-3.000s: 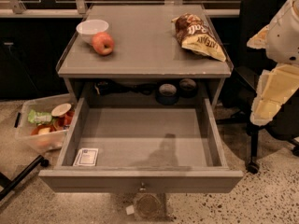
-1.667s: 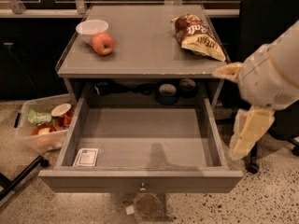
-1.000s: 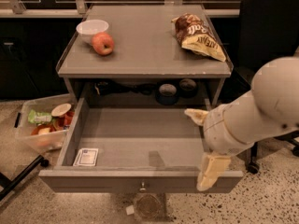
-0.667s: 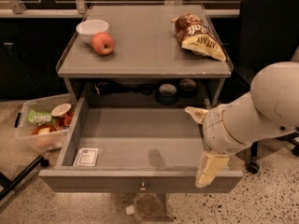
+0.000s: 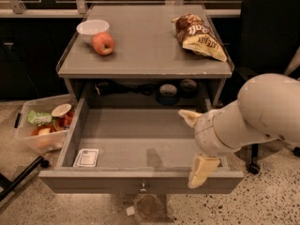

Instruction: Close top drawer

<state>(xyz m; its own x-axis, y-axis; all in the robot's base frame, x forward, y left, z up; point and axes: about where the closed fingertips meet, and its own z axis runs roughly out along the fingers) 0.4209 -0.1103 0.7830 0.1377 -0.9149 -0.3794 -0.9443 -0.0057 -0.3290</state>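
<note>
Grey table (image 5: 140, 43), "LATE JULY" bag (image 5: 199, 35), hand (image 5: 187, 149) over top drawer (image 5: 93, 181)

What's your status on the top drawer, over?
Top drawer fully out. Gripper at its front right corner, jaws open. White card flat inside, nothing blocking seen.

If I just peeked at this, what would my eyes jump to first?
Probably the top drawer, pulled wide open, with a small white card in its front left corner. The robot's pale gripper hangs open over its front right corner. On top, a red apple sits by a white bowl at left, a chip bag at right.
</note>
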